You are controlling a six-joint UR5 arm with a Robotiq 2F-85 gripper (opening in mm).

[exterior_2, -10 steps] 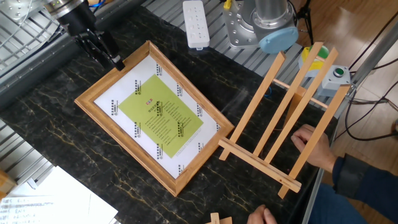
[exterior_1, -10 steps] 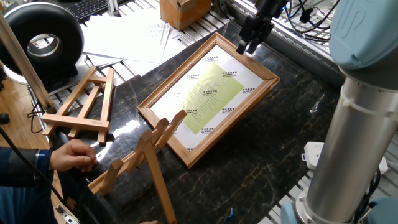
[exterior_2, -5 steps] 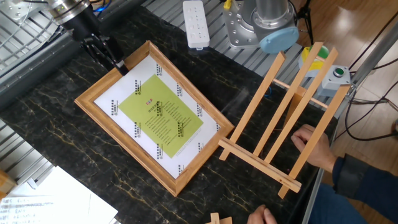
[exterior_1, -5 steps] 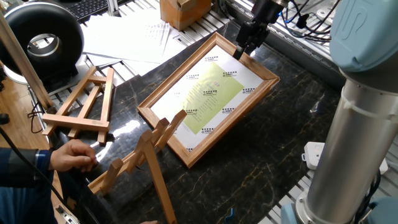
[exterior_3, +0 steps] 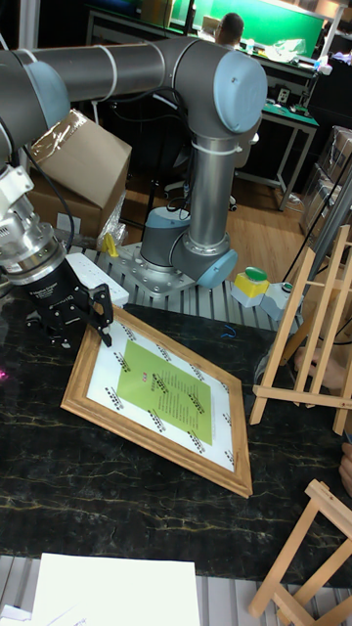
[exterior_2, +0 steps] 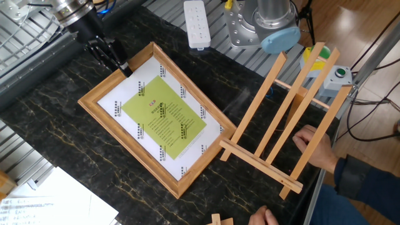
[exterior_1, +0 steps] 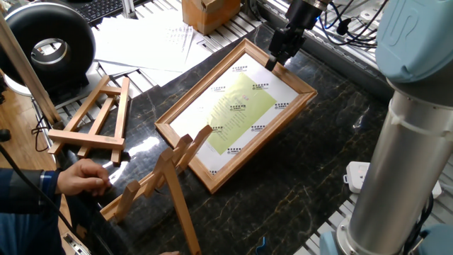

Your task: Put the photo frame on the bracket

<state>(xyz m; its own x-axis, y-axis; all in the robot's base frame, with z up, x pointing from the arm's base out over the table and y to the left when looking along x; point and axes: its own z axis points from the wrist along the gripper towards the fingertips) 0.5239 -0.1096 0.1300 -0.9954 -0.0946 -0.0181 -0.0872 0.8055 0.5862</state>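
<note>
The photo frame (exterior_1: 237, 106) (exterior_2: 159, 115) (exterior_3: 161, 391), light wood around a white sheet with a yellow-green panel, rests on the dark marble table. My gripper (exterior_1: 278, 58) (exterior_2: 119, 62) (exterior_3: 90, 328) is shut on its far short edge, one finger inside the rim and one outside. In the tall fixed view that gripped end looks slightly raised. The bracket (exterior_2: 294, 112) (exterior_1: 163, 177) (exterior_3: 313, 323), a tall pale-wood easel with four slats and a ledge bar, stands beside the frame's other end, steadied by a person's hand (exterior_2: 312, 144).
A smaller A-shaped wooden easel (exterior_1: 99, 117) (exterior_3: 313, 548) lies near the bracket. A white power strip (exterior_2: 197, 24), the robot base (exterior_2: 259, 25), loose papers (exterior_1: 152, 39), a cardboard box (exterior_1: 209, 13) and a black ring light (exterior_1: 46, 46) ring the table.
My gripper has come down and shut on the frame's far edge. The frame has shifted slightly and its gripped end has risen a little. The bracket and hand stay still.
</note>
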